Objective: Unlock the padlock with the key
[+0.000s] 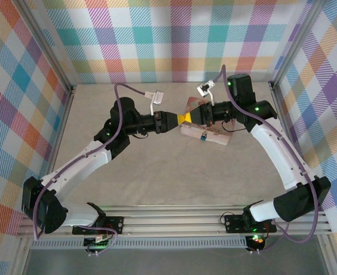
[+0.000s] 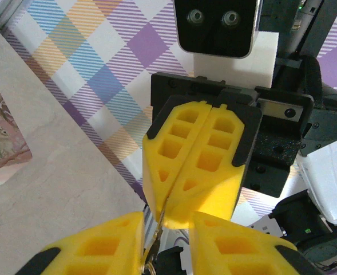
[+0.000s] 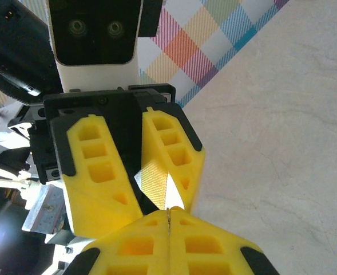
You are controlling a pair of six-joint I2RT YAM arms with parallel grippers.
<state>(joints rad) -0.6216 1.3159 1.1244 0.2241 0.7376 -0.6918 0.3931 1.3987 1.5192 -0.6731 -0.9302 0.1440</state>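
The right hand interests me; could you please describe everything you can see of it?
The right hand has two yellow, plastic-looking fingers with square hollow pockets, mounted on a black base next to its camera module. The fingers are pressed together, shut on a thin shiny metal piece, apparently the key, which sticks out from their tips. It hangs above the table, tip to tip with the open left hand, whose fingers flank the key.

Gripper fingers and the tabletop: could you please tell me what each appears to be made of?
The right gripper's fingers look like matte yellow plastic, possibly 3D-printed: blocky shapes with hollow pockets. The table looks like a smooth beige stone-pattern sheet, faintly veined; real stone or laminate, I cannot tell.
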